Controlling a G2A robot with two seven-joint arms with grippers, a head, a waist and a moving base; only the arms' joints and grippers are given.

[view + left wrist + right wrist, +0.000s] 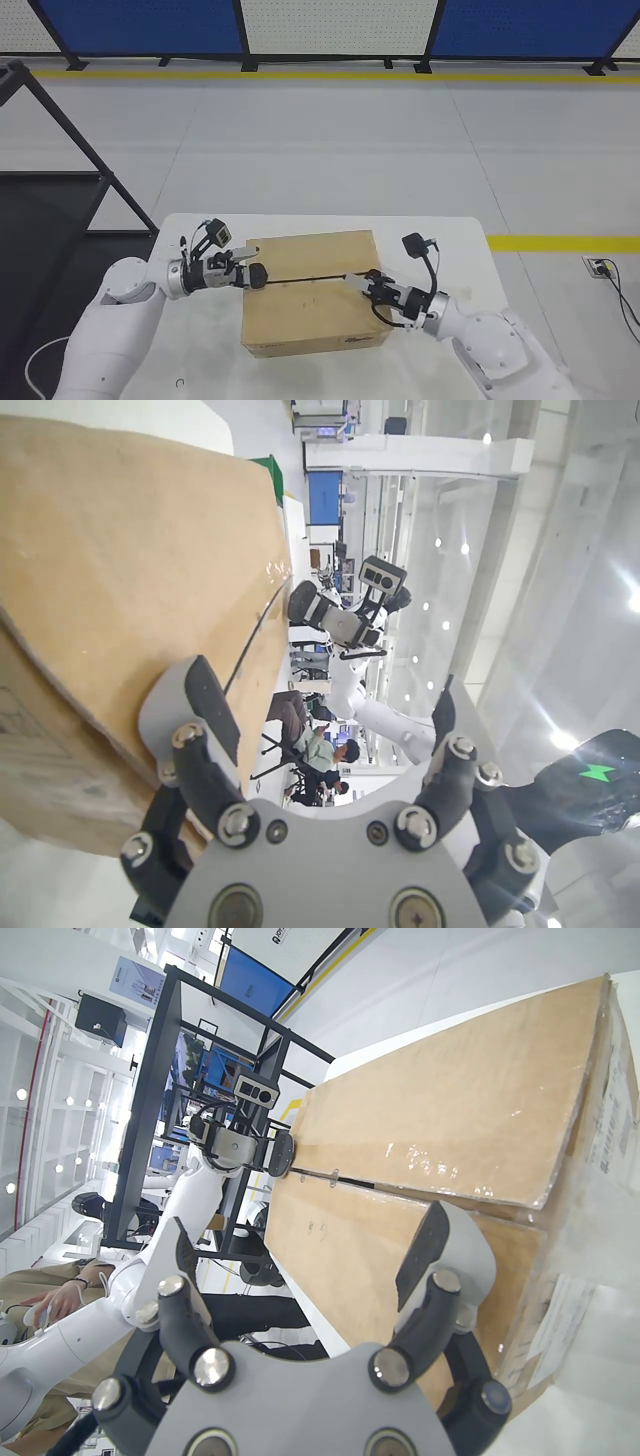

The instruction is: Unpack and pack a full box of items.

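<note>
A closed brown cardboard box (310, 300) lies on the white table (440, 235), its two top flaps meeting at a dark centre seam (305, 280). My left gripper (255, 277) is at the seam's left end, open; in the left wrist view one finger (210, 695) rests over the box top (125, 550) at its edge and the other hangs off the box. My right gripper (368, 285) is at the seam's right end, also open (307, 1228), with one finger (430, 1248) over the near flap (360, 1248). Each wrist view shows the other gripper across the box (302, 600) (280, 1155).
A black metal frame (60, 130) stands left of the table. Blue panels (140, 25) and a yellow floor line (320, 75) run along the back. White labels (560, 1313) are stuck on the box's end face.
</note>
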